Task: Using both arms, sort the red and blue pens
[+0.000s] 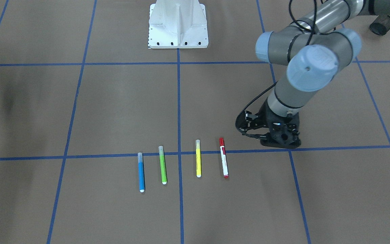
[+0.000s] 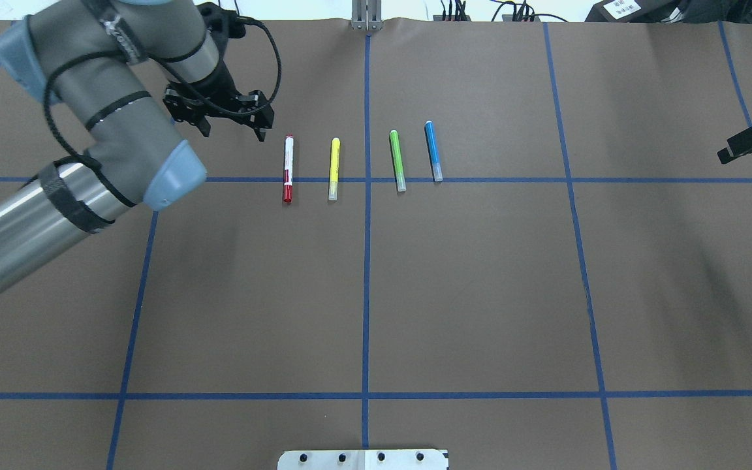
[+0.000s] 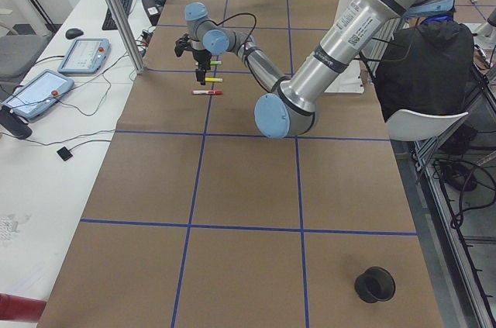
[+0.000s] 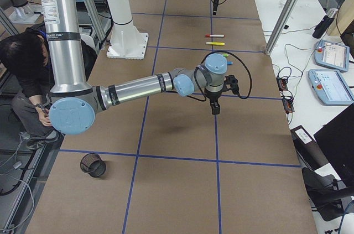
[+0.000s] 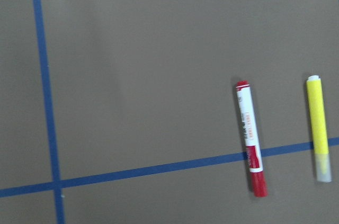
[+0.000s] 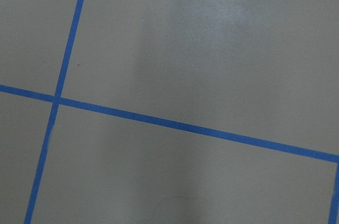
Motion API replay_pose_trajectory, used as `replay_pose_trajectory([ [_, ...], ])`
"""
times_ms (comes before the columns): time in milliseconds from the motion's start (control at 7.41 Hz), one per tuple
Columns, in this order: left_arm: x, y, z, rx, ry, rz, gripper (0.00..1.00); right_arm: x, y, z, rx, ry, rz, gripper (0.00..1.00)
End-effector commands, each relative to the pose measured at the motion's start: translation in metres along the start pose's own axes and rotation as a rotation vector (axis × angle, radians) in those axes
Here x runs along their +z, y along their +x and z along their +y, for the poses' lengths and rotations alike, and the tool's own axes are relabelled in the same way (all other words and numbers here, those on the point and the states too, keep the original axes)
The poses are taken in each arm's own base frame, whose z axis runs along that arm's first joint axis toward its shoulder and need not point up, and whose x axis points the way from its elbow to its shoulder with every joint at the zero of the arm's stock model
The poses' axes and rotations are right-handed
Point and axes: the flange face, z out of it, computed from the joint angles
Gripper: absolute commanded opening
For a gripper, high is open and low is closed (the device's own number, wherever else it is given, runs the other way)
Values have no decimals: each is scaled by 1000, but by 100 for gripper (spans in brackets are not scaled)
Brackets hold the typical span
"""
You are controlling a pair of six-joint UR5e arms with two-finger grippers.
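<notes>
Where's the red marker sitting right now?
In the overhead view the red marker lies left of centre across a blue tape line, leftmost of four pens, with the yellow pen on its right and the left tool to its left.

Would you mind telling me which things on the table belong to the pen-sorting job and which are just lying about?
For the job:
red marker
blue pen
left arm
right arm

Just lying about:
green pen
yellow pen

Four pens are here, one red marker (image 2: 288, 168), one blue pen (image 2: 433, 151), one green pen (image 2: 397, 160) and one yellow pen (image 2: 334, 168), with two arms, the left arm (image 2: 108, 117) and the right arm (image 4: 138, 87).
</notes>
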Motion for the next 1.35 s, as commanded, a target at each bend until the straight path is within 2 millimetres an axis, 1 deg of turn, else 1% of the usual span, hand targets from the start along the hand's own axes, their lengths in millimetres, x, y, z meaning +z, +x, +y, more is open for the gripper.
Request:
replay_pose_trajectory([
  [0,49,41,-3,-11,17,-26,100,6,-9,-1,6,-3,-8,100],
  [135,73,36,-6,-17,22,-11,100,9,-13,-1,0,-8,-10,100],
  [270,91,34,-5,-41,26,-7,100,13,-22,-5,-14,-12,-14,100],
  [405,104,37,1,-35,10,-12,98,15,-27,-12,-19,-16,-17,100],
  [540,109,41,5,-29,4,-11,92,18,-33,-21,-24,-18,-20,100],
  [675,116,44,12,-23,-8,-13,86,21,-36,-22,-29,-21,-22,100],
  [810,119,47,15,-21,-12,-14,83,20,-40,-29,-35,-17,-26,100],
  [945,124,48,19,-22,-17,-18,81,23,-40,-29,-34,-23,-25,100],
  [1080,127,46,17,-24,-8,-29,75,22,-42,-32,-37,-19,-26,100],
  [1215,128,45,17,-25,-9,-31,67,21,-44,-34,-38,-19,-30,100],
])
